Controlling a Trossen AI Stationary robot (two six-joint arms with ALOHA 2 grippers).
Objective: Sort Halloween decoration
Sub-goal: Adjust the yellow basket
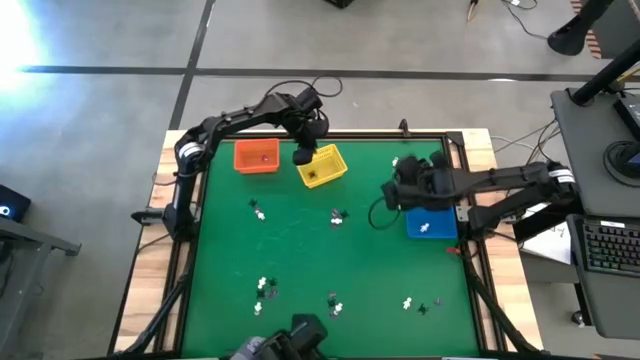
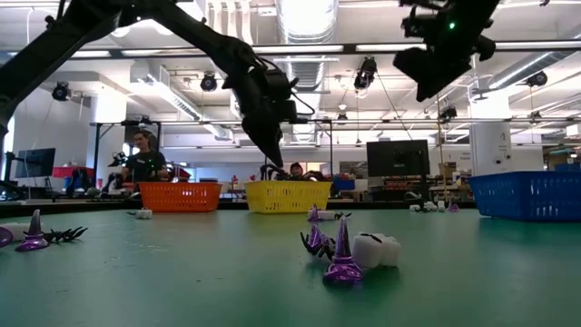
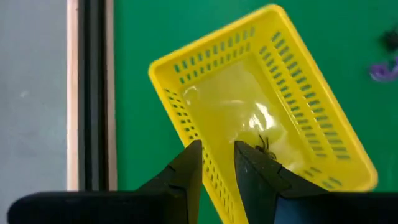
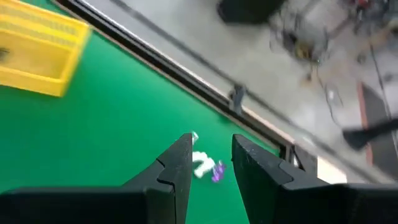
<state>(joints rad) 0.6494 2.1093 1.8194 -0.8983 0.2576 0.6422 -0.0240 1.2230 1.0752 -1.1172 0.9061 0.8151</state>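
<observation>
Left gripper [image 3: 217, 158] above yellow basket [image 1: 322, 166], at its edge nearest orange basket [image 1: 256, 157]; fingers [image 3: 189, 168] narrowly apart, nothing between them. A small black trinket [image 3: 264, 147] inside yellow basket. Right gripper [image 4: 210, 152] raised over the green mat [image 1: 300, 255], just beside blue basket [image 1: 431, 223]; fingers slightly apart, empty, white and purple trinkets [image 4: 208, 167] on the mat beyond them. Remaining decorations scattered: one pair [image 1: 258, 209] below orange basket, a cluster [image 1: 339, 216] mid-mat, more [image 1: 264, 288] along the near edge. In low view, purple cones and a white piece [image 2: 349, 251] close to camera
</observation>
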